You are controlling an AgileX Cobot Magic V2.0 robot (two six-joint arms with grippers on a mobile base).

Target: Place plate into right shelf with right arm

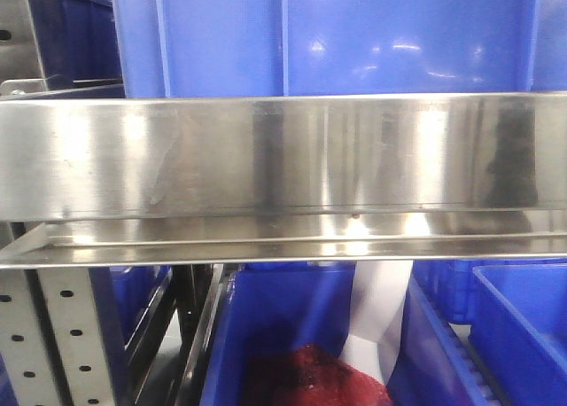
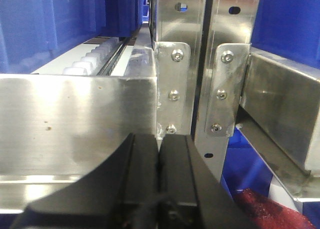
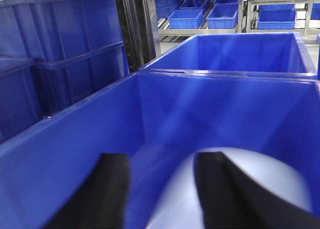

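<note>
Right hand over a blue bin of the right shelf, plate directly beneath it.

From left: the left hand (image 2: 159, 181), fingers pressed together and holding nothing, faces a steel rail of the right shelf (image 2: 75, 124). The right hand (image 3: 161, 189), fingers spread, points nearly level into a blue bin (image 3: 90, 154); the white plate (image 3: 270, 181) lies below and right of it, the right finger (image 3: 217, 181) crossing its rim. Whether the fingers touch it cannot be told; blur hides contact. The right arm is nearer.

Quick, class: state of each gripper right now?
Left gripper: shut, fingers pressed together, holding nothing.
Right gripper: open; white plate beneath it inside the blue bin.
</note>
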